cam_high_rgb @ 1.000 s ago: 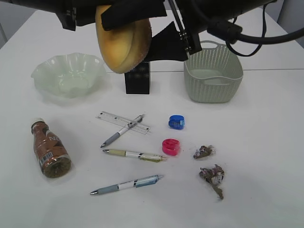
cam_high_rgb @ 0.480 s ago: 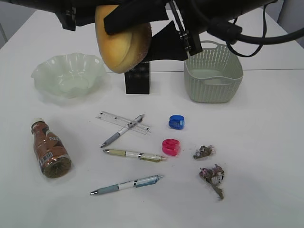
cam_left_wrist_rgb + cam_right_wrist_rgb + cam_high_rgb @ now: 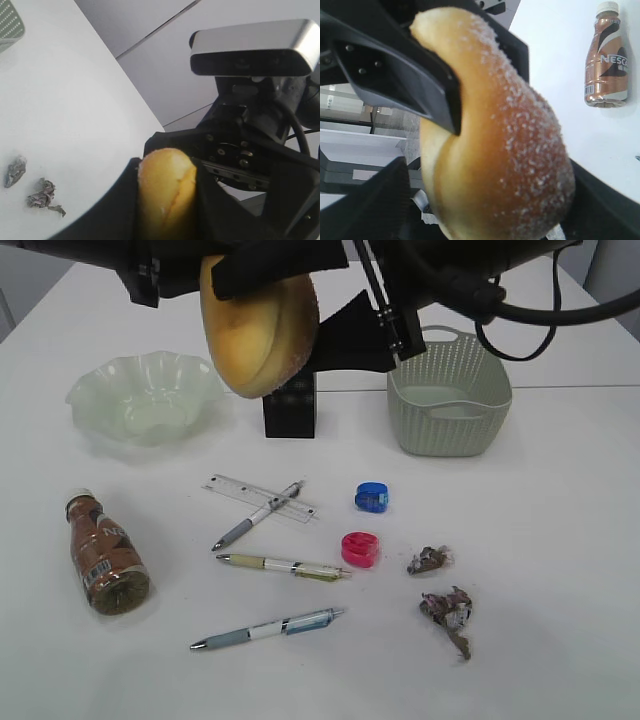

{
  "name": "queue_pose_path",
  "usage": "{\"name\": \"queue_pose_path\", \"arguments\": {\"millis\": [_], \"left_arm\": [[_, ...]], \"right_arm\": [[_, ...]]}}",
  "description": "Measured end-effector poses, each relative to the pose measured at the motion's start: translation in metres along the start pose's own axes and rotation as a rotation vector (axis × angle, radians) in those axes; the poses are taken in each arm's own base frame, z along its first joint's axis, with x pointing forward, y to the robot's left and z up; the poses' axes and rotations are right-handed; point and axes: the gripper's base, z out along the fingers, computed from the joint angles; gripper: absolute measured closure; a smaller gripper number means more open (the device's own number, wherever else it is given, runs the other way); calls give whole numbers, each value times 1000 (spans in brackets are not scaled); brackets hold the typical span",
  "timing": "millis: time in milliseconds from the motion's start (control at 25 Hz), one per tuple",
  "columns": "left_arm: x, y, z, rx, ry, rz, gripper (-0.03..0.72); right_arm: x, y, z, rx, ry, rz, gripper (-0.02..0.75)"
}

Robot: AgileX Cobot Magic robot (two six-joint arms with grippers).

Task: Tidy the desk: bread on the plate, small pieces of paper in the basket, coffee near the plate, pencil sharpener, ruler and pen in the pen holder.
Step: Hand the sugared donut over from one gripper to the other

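The golden bread [image 3: 258, 325] hangs high above the desk, over the black pen holder [image 3: 290, 410]. My left gripper [image 3: 262, 295] is shut on the bread [image 3: 165, 195], pinching its narrow sides. My right gripper [image 3: 295, 340] stands open around the same bread [image 3: 510, 150], with a gap at one finger. The green plate [image 3: 90, 390] sits at the back left and the basket [image 3: 450, 425] at the back right. The coffee [image 3: 105, 560] lies at the left. The ruler [image 3: 238, 487], pens [image 3: 285, 566], a blue sharpener [image 3: 371, 498], a pink sharpener [image 3: 360, 549] and paper scraps [image 3: 430, 560] [image 3: 448, 612] lie in front.
Both black arms cross the top of the exterior view above the plate and basket. A pen [image 3: 258, 515] lies across the ruler and another pen [image 3: 268, 628] lies nearest the front. Bare white desk [image 3: 560, 540] stretches to the right of the scraps.
Almost nothing differs: the bread and both grippers stay high over the pen holder, and everything on the desk lies where it was.
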Motion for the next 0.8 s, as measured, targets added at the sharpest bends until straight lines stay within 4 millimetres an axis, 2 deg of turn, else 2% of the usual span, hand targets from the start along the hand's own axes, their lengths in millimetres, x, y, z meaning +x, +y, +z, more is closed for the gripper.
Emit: {"name": "queue_pose_path", "arguments": {"millis": [160, 360, 560, 800], "left_arm": [[1, 0, 1, -5, 7, -1, 512], [1, 0, 1, -6, 8, -8, 512], [1, 0, 1, -7, 9, -11, 515], [2, 1, 1, -20, 21, -4, 517]], "right_arm": [[0, 0, 0, -3, 0, 7, 94], [0, 0, 0, 3, 5, 6, 160], [1, 0, 0, 5, 7, 5, 178], [-3, -6, -10, 11, -21, 22, 183]]}}
